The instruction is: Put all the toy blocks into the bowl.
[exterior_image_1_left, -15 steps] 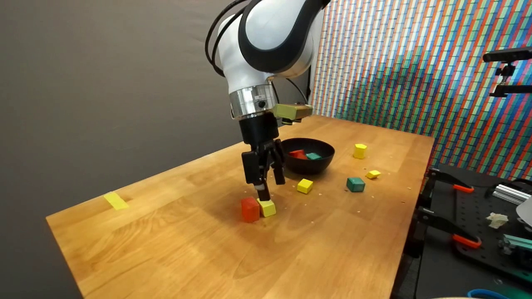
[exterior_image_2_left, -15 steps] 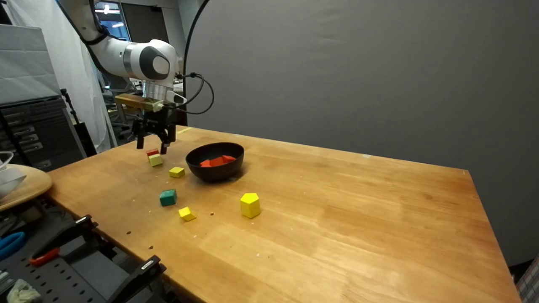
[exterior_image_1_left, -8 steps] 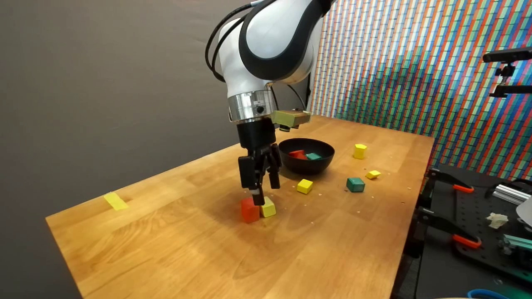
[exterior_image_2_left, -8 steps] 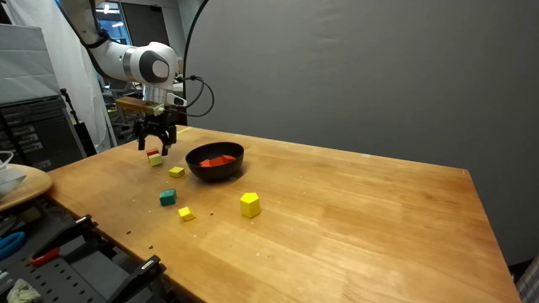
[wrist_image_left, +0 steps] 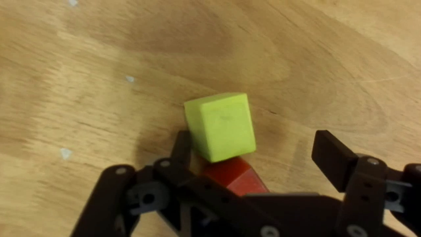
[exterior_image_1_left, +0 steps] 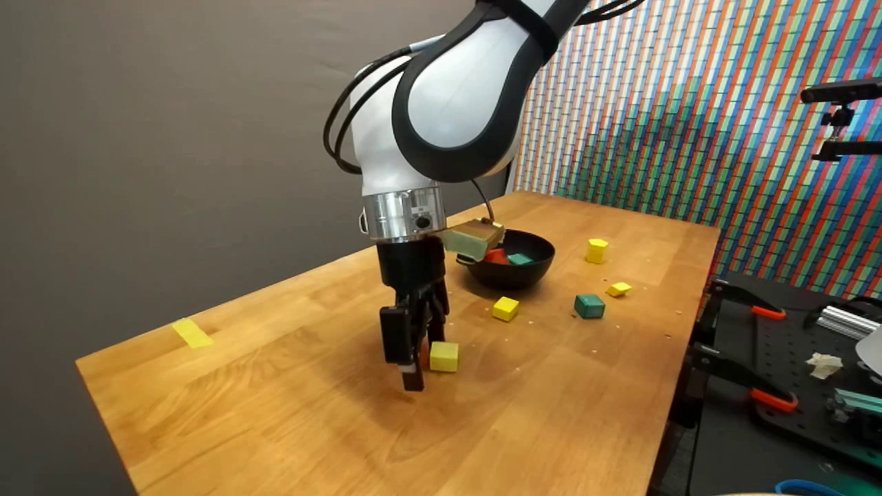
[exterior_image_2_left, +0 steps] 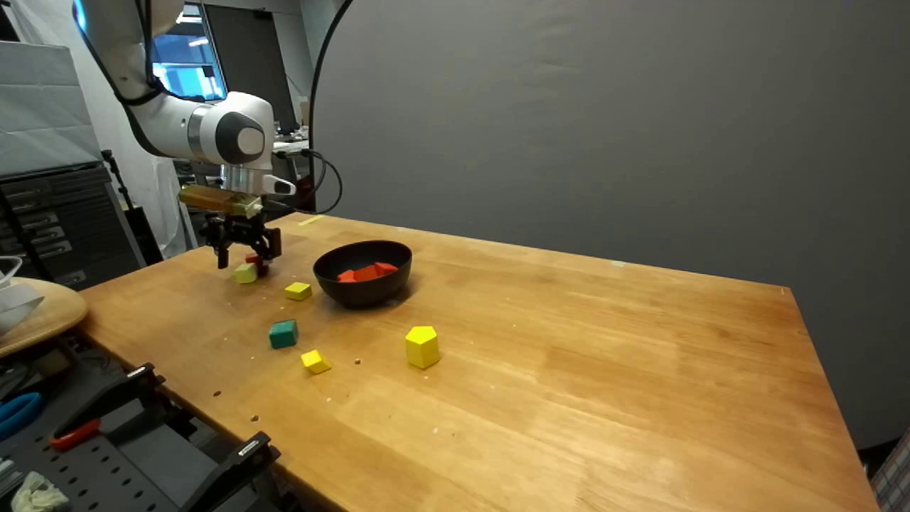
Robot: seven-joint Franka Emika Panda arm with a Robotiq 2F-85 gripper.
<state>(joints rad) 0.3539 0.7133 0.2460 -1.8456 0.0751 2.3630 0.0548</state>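
Observation:
My gripper (wrist_image_left: 255,146) is low over the table, open, its fingers astride a pale yellow block (wrist_image_left: 227,128) and a red block (wrist_image_left: 241,179). One finger is right beside the yellow block; whether they touch I cannot tell. The other finger stands well apart. Gripper parts cover much of the red block. The black bowl (exterior_image_1_left: 513,277) holds red blocks (exterior_image_2_left: 370,273) and a teal block (exterior_image_1_left: 519,259). Loose on the wood are a small yellow block (exterior_image_1_left: 505,309), a teal block (exterior_image_1_left: 590,306), another yellow block (exterior_image_1_left: 619,289) and a five-sided yellow block (exterior_image_2_left: 422,348).
A flat pale-yellow strip (exterior_image_1_left: 193,333) lies near the table's edge. Black clamps with orange parts (exterior_image_1_left: 775,399) sit beside the table's long side. A round wooden surface (exterior_image_2_left: 50,316) adjoins the table in an exterior view. Small crumbs dot the tabletop (exterior_image_2_left: 569,398).
The gripper has come down and shifted, leftward in both exterior views. The pale yellow block has turned and slid slightly, and the red block is now mostly hidden behind a finger.

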